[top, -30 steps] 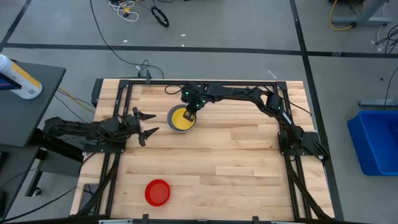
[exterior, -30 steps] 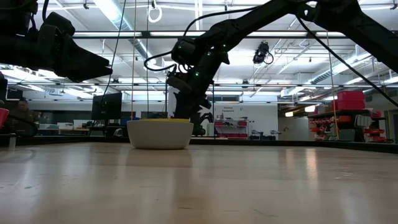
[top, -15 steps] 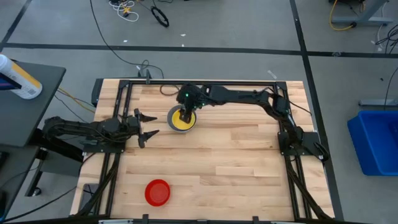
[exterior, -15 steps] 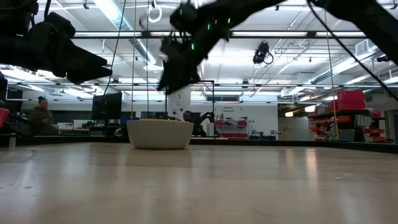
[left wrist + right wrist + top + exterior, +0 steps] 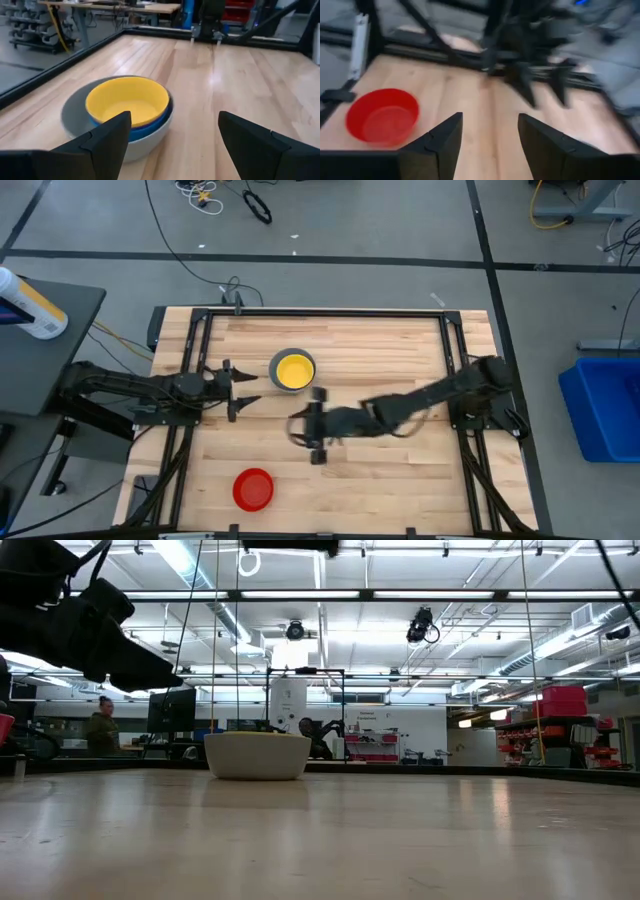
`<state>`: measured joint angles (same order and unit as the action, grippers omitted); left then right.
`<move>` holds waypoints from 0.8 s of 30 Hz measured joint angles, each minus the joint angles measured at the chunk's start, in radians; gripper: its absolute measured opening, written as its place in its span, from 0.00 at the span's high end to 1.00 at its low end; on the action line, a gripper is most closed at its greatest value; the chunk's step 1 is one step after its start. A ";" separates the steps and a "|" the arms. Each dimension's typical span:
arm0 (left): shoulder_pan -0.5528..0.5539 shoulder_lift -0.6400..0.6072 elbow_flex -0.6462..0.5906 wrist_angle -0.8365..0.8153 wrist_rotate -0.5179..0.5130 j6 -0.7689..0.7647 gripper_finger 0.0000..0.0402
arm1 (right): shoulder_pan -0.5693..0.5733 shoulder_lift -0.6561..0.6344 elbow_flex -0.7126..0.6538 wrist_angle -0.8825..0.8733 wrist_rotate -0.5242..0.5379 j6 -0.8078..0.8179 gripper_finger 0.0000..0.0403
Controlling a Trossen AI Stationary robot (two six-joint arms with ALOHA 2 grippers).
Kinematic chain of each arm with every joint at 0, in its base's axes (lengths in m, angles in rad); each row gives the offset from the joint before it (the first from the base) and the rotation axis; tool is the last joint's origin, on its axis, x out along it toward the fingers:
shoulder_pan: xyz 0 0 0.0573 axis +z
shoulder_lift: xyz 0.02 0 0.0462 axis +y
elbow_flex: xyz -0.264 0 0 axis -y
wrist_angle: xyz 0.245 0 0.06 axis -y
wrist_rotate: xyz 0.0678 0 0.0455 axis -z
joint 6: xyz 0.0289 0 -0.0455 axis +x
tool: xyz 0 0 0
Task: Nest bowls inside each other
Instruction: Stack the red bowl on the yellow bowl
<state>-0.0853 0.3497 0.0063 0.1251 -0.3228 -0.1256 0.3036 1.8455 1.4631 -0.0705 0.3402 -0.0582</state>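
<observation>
A stack of bowls stands on the table's far middle: a yellow bowl sits in a blue one, inside the grey bowl. The red bowl rests alone, upright, near the front edge, and it also shows in the right wrist view. My left gripper is open just left of the stack, pointing at it. My right gripper hangs open over the table's middle, between the stack and the red bowl, with nothing between its fingers.
Black frame rails run along the table's left, right and far sides. Bare wood lies to the right of the red bowl. A person shows in the room beyond the table.
My right gripper has come away from the stack, risen and swung fast toward the table's near edge, turning toward the red bowl. The yellow bowl stays nested in the stack.
</observation>
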 joint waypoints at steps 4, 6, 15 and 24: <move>0.000 0.002 0.000 0.000 0.004 -0.017 0.24 | 0.061 -0.194 -0.311 0.166 0.158 0.059 0.52; 0.000 0.002 0.000 0.004 0.004 -0.023 0.24 | 0.072 -0.309 -0.480 0.249 0.187 0.096 0.52; 0.000 0.002 0.000 0.010 -0.040 -0.027 0.24 | 0.055 -0.673 -1.176 0.852 0.070 0.175 0.54; 0.000 0.006 0.000 0.009 -0.073 -0.042 0.24 | 0.118 -0.819 -1.449 1.159 0.092 0.017 0.56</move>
<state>-0.0856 0.3556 0.0063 0.1340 -0.3956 -0.1673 0.4218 1.0267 0.0138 1.0885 0.4321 -0.0411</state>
